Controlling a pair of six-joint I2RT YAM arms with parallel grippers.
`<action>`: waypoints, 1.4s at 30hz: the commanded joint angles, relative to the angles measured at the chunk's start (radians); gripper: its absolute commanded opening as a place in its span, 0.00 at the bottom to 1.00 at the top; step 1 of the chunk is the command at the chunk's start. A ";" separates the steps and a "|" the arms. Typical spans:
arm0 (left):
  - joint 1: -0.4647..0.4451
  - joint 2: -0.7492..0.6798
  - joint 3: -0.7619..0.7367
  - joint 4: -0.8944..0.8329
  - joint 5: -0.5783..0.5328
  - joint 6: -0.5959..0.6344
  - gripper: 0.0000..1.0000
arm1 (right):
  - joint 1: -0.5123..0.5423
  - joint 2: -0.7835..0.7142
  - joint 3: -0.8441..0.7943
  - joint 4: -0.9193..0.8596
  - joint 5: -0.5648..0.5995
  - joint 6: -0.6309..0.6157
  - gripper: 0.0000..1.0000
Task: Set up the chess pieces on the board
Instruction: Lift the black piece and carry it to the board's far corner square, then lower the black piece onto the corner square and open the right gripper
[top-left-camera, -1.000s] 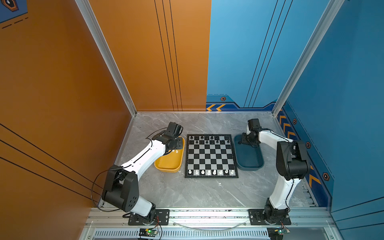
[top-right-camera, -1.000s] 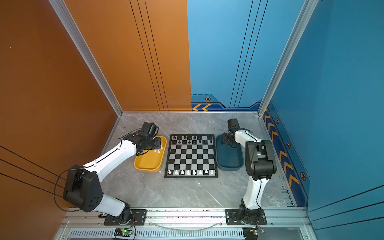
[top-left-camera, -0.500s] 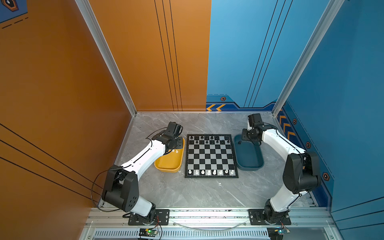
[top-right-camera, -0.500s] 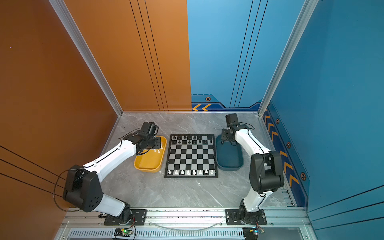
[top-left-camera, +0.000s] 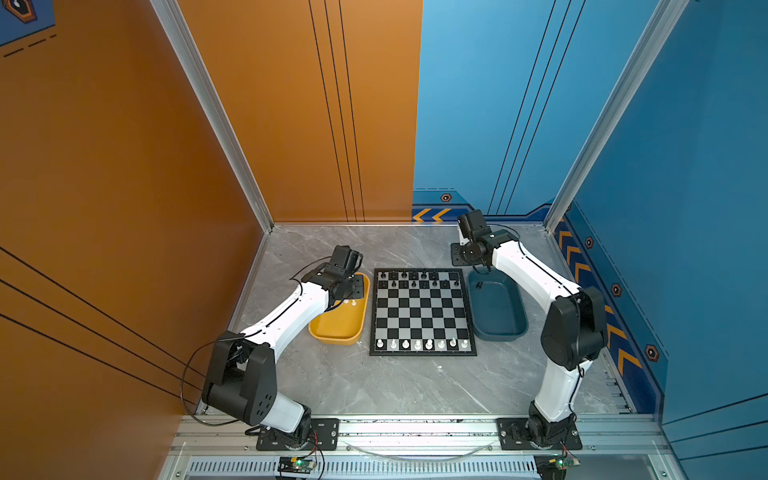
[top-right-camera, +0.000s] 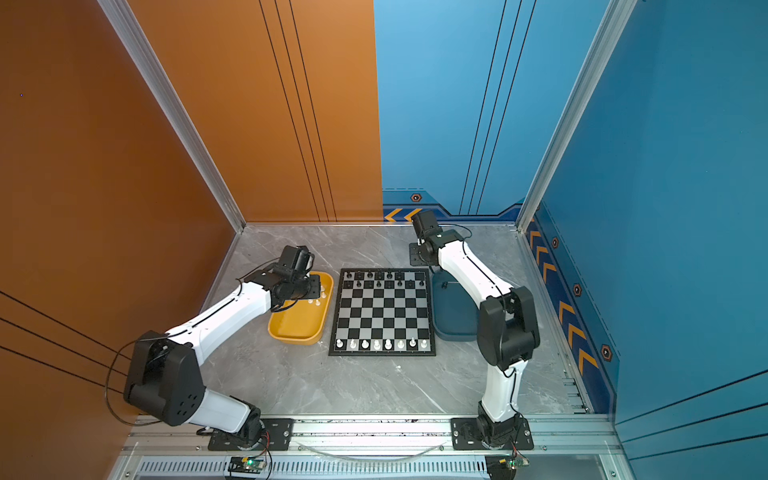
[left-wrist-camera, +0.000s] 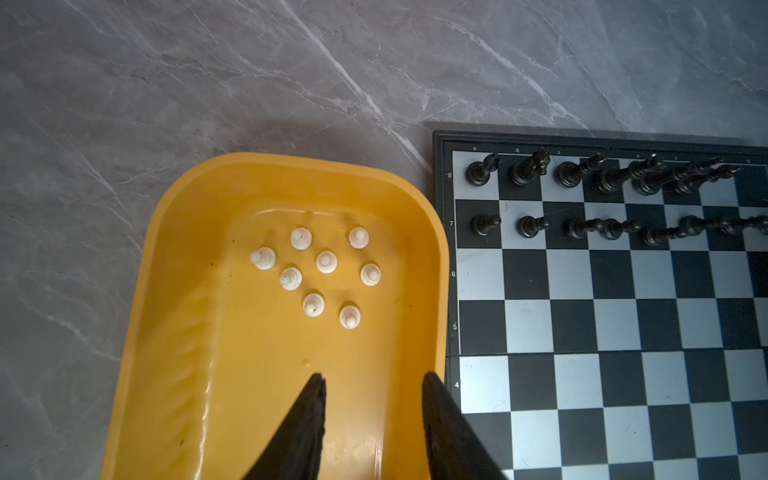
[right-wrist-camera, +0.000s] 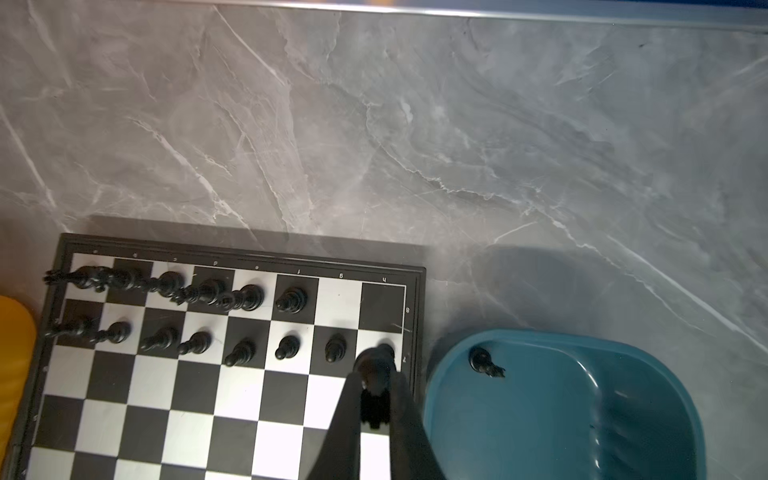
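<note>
In both top views, the board (top-left-camera: 422, 316) sits mid-table on a grey marbled tabletop (top-left-camera: 374, 386). A full white back rank (top-left-camera: 422, 344) lines its 6 o'clock edge and black pieces (top-left-camera: 415, 279) mass at 12 o'clock. A glossy yellow tray (top-left-camera: 332, 328) flanks it at 9 o'clock and a dark blue tray (top-left-camera: 503, 320) at 3 o'clock, both moulded with rounded corners.

From the left wrist, the left claw (left-wrist-camera: 372, 376) hangs partly open above the yellow tray, with nothing between its tapered black fingers. Eight white pawns (left-wrist-camera: 326, 262), round-based and upright, cluster just beyond the fingertips.

From the right wrist, the right claw (right-wrist-camera: 375, 376) is pinched tight on a black chessman (right-wrist-camera: 375, 405), whose long axis runs along the fingers and whose kind is too blurred to name. It hovers over the board's 1 o'clock corner, beside the blue tray, where one more black piece (right-wrist-camera: 484, 361) sits. Two bare squares (right-wrist-camera: 338, 299) end the black back rank, toward 6 o'clock of the claw in a top view. The right arm is plainly nearer, and the drop likely belongs there.
</note>
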 joint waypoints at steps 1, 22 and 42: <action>0.012 -0.029 -0.013 0.005 0.013 0.016 0.41 | 0.003 0.082 0.070 -0.083 0.030 -0.021 0.00; 0.022 -0.005 -0.003 0.005 0.034 0.012 0.40 | -0.019 0.245 0.116 -0.092 0.011 -0.020 0.00; 0.023 -0.011 -0.005 0.004 0.037 0.008 0.40 | -0.030 0.272 0.103 -0.079 -0.029 -0.012 0.00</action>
